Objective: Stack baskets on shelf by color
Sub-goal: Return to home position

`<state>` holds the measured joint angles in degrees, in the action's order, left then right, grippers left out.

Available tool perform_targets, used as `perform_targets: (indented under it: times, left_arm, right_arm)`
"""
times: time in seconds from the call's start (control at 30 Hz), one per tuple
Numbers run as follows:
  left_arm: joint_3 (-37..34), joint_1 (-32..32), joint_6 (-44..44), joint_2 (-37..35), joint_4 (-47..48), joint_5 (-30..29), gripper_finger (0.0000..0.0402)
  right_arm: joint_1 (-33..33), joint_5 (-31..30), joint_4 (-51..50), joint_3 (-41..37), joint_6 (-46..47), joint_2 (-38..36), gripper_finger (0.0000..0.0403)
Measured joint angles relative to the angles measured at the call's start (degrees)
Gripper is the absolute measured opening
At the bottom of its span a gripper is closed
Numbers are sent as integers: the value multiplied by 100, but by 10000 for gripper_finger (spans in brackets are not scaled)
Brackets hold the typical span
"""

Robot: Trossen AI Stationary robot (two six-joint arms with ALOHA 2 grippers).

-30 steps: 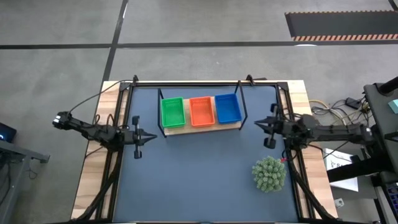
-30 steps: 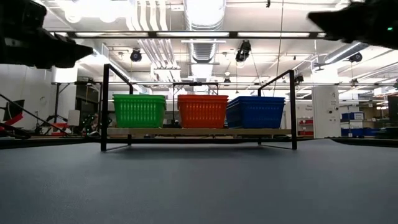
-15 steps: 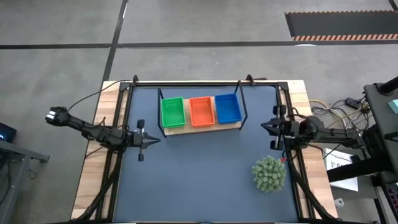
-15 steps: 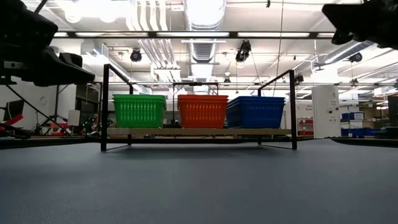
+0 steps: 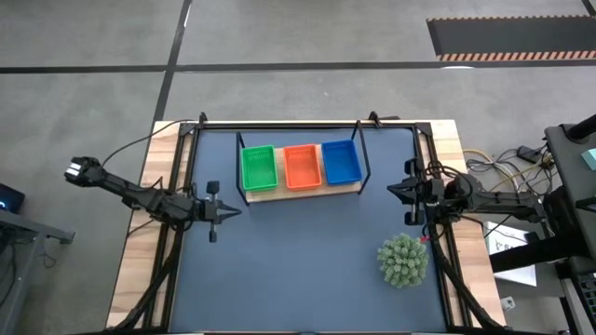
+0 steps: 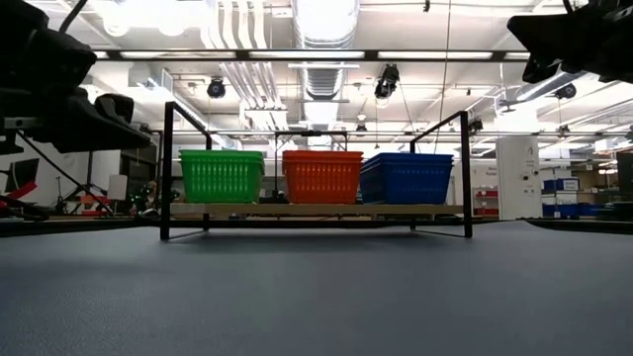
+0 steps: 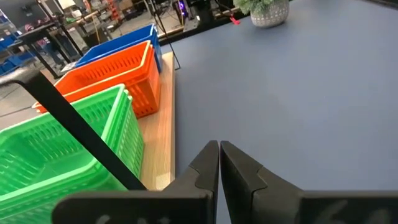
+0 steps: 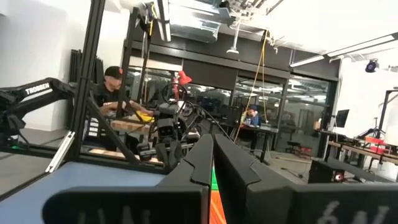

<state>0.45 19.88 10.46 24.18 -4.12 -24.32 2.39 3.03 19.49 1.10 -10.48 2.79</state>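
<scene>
Three stacks of baskets stand side by side on the shelf (image 5: 279, 193): green (image 5: 258, 168), orange-red (image 5: 302, 166) and blue (image 5: 341, 162). The low view shows them as the green stack (image 6: 222, 176), the orange-red stack (image 6: 322, 176) and the blue stack (image 6: 406, 178), bottoms resting on the wooden board (image 6: 316, 210). My left gripper (image 5: 235, 211) hovers shut near the shelf's left near corner, tipped slightly down, next to the green stack (image 7: 56, 155). My right gripper (image 5: 391, 189) hovers shut to the right of the shelf. Both hold nothing.
A round spiky green plant ball (image 5: 403, 260) sits on the dark-blue mat (image 5: 307, 270) near the right edge, toward the front. The shelf's black wire frame (image 5: 361, 154) rises around the baskets. People sit at desks beyond the table in the right wrist view.
My left gripper has sunk a little and tipped its fingers downward. My right gripper has rolled a little about its own line, staying beside the shelf's right end. Both have stayed shut. The baskets have not moved.
</scene>
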Motion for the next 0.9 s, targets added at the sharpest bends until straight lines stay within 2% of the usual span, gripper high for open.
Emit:
perform_targets:
  times: [0.9]
  left_arm:
    - [-9,-1,0,520,-2,0,0]
  right_arm:
    - [0,-4,0,2,0,0,9]
